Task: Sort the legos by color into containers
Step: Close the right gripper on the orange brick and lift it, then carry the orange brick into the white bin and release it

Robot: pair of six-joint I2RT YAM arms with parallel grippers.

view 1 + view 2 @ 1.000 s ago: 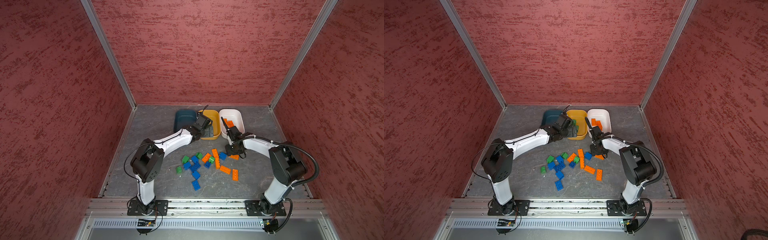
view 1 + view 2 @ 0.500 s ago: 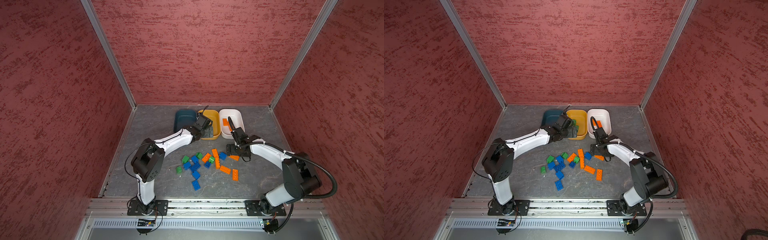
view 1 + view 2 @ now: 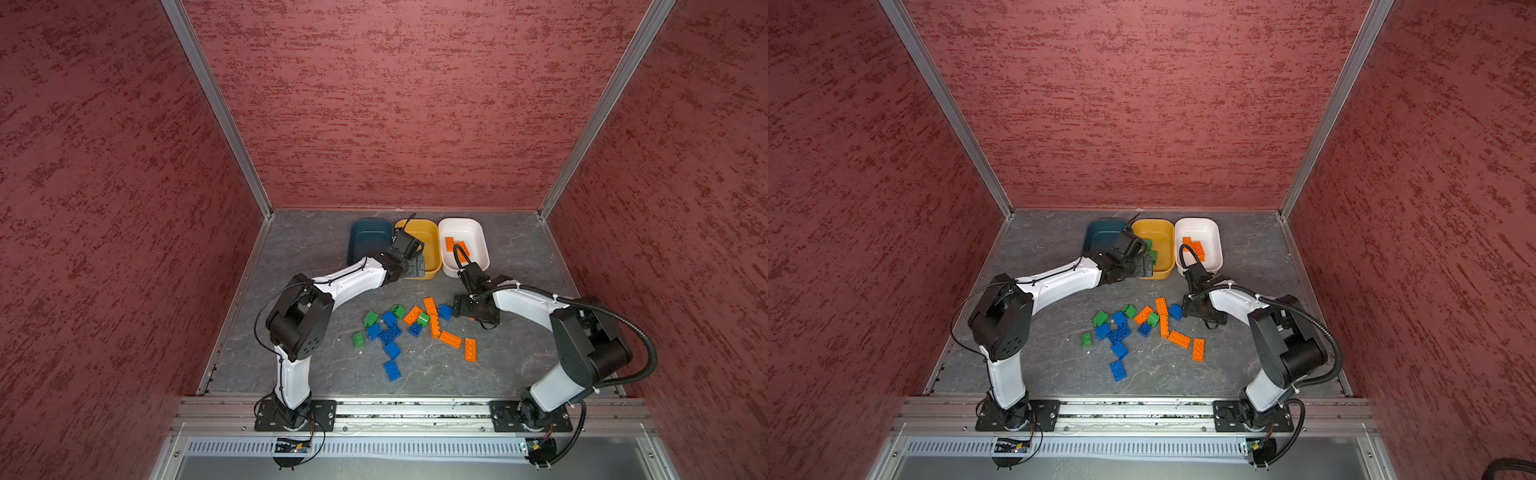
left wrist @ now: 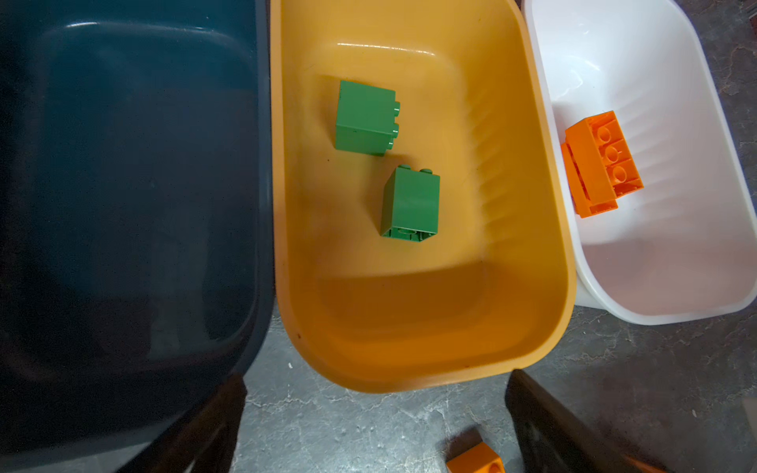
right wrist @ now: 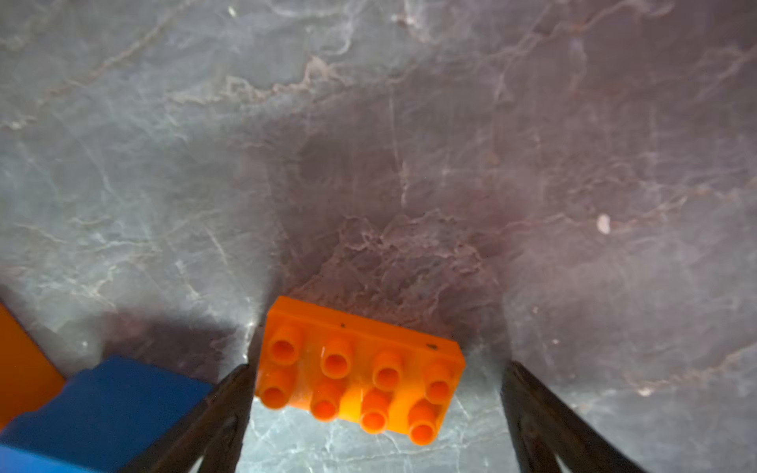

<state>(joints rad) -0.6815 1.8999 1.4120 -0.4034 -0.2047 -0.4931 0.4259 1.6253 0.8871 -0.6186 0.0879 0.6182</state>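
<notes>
While the grey surface (image 3: 316,249) carries everything, three tubs sit in a row along its far edge: dark teal tub (image 3: 368,241), yellow tub (image 4: 409,319) and white tub (image 3: 473,232), touching side by side. The left gripper (image 4: 377,426) hangs just off the yellow tub's near rim, jaws spread and empty. The right gripper (image 5: 381,413) is low over the surface at the right of the loose pile (image 3: 415,328), which lies near the middle; its jaws are spread too, straddling an orange brick (image 5: 360,368) lengthwise, one finger just beside an end, the other apart, so nothing is gripped. Two green bricks (image 4: 366,116) lie in the yellow tub and orange bricks (image 4: 600,164) in the white; the teal looks empty. The straddled brick likely handles as light, stiff, smooth-walled plastic, prone to slipping or pivoting if pinched off-centre; the flat walls below the studs, squarely and centred, seem the best hold.
</notes>
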